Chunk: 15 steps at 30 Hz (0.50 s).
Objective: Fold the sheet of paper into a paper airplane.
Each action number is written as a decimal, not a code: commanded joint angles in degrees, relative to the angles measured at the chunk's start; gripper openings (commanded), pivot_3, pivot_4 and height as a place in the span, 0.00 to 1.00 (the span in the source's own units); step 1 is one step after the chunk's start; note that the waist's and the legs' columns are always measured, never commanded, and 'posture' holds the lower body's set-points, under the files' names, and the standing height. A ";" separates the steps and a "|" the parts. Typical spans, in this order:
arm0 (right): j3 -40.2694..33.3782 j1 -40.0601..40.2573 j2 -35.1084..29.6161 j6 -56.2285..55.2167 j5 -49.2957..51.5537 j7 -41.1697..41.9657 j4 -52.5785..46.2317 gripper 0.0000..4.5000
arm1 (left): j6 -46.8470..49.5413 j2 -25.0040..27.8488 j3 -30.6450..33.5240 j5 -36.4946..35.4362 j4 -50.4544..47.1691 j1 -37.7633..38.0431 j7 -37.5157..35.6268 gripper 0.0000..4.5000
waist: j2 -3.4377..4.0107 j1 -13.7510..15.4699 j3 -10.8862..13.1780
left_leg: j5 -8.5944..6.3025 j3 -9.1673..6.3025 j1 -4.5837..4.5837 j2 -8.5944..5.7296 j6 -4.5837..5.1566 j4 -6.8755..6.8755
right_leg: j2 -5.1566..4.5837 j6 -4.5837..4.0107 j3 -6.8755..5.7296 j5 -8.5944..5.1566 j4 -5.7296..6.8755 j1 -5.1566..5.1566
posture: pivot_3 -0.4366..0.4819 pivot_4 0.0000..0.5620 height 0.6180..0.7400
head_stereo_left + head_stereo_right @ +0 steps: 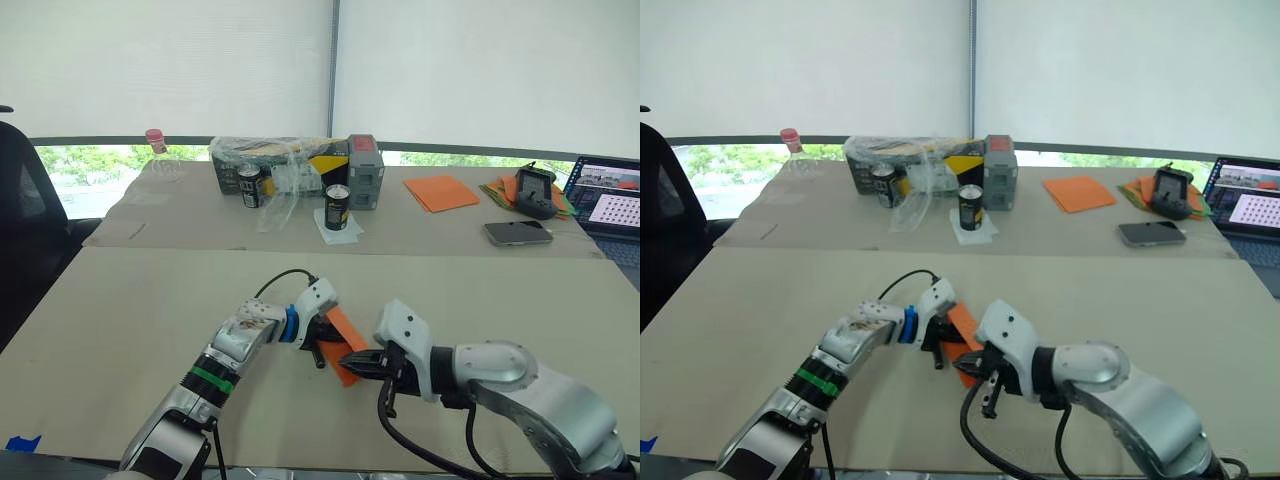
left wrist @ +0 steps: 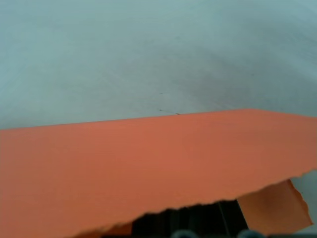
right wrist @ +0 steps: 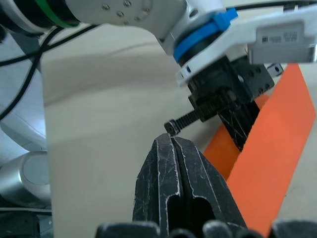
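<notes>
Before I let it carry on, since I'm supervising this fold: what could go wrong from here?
1. The left pincer and right pincer work very close together over the folded orange paper; they could collide.
2. The paper's edge looks ragged near the left pincer's fingers, so pulling may tear it further.
3. The right pincer's fingers are pressed together beside the paper, so it might slip free.

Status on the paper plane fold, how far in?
Done: the sheet of paper is already folded into a narrow strip with a ragged edge, held up by the left claw. In hand: the left claw has its fingers between the layers near the middle, the right claw, fingers together, sits at one end. Left: no pointed nose or wings yet.
</notes>
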 commanded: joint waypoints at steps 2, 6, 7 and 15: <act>7.00 -2.52 -2.02 -2.73 -6.43 -3.76 2.50 0.00 | 1.44 0.69 -0.89 1.14 0.13 0.75 0.02 0.00 | 0.00 -0.09 0.00 | 0.00 0.00 0.00 0.00 0.00 0.00 | 0.00 0.00 0.00 0.00 0.02 -0.01 | 0.48 0.27 0.99; 10.19 -4.46 -3.40 -3.70 -9.49 -4.86 3.96 0.00 | 1.51 0.93 -1.24 1.27 0.23 0.85 -0.36 0.00 | 0.00 -0.24 0.00 | 0.00 0.01 -0.02 0.00 0.00 0.00 | 0.00 0.00 0.00 0.00 -0.01 -0.03 | 0.48 0.27 0.99; 10.58 -5.11 -3.58 -3.72 -10.13 -5.04 4.17 0.00 | 1.46 0.94 -1.22 1.30 0.39 0.80 -0.38 0.00 | 0.00 -0.27 0.00 | 0.00 0.01 -0.02 -0.01 0.00 0.00 | 0.00 0.00 0.00 0.00 0.00 -0.03 | 0.48 0.27 0.99; 10.37 -10.07 -5.11 -3.62 -15.20 -6.99 7.00 0.00 | 1.89 0.80 -0.80 0.91 -0.07 1.42 -0.10 0.00 | 0.00 -0.37 0.00 | 0.00 0.00 -0.02 0.00 0.00 -0.01 | 0.00 0.00 0.00 0.00 -0.01 -0.03 | 0.48 0.27 0.99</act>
